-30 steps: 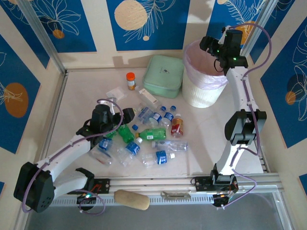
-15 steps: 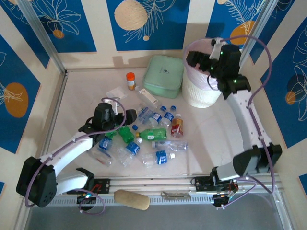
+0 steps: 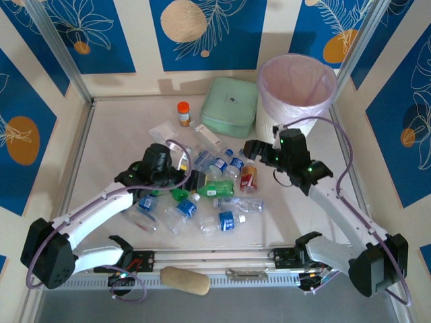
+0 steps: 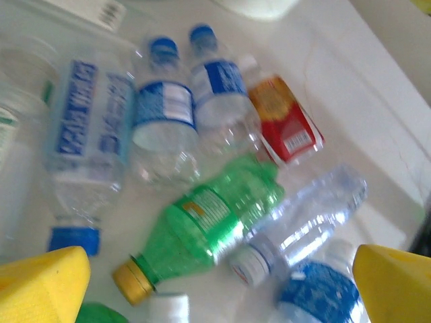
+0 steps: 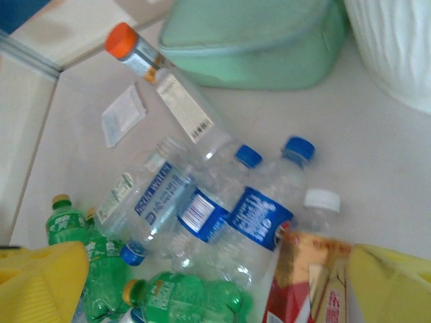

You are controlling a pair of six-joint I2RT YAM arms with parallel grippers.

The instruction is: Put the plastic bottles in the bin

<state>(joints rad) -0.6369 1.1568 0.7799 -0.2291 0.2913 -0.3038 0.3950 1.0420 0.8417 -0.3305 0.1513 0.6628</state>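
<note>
While the plastic bottles (image 3: pixel 215 192) lie heaped on their sides on the table (image 3: pixel 114 134), both arms lean in over the pile with nothing held. The left gripper (image 3: pixel 194 178) hangs over the heap's left side, jaws spread wide. Its yellow fingertips (image 4: pixel 44 282) sit in the two lower corners of the left wrist view. Between those jaws lies a green bottle (image 4: pixel 215 215) with a yellow cap. Ahead of the jaws are a red-labelled bottle (image 4: pixel 286 121) and several clear, blue-labelled ones. That view is blurred, so no label can be read, and the bottles nearest the fingers are cut off by the lower edge.

The right gripper (image 3: pixel 258 153) hovers at the heap's far right side, its jaws likewise wide, with yellow fingertips (image 5: pixel 390 282) in the corners of its wrist view. The red-labelled bottle lies between them, its lower part out of frame. Just ahead of these jaws are clear bottles with blue caps. Farther ahead stand the mint green box (image 5: pixel 249 40) and the orange-capped jar (image 5: pixel 131 50), the box clipped by the top edge.

The bin (image 3: pixel 269 124) stands ahead and to the right of the right jaws, well apart from the heap. Its wall is partly hidden by the arm from above, and what lies inside its pink liner cannot be made out. From above, the left wrist covers part of the pile, so contact there cannot be told.
</note>
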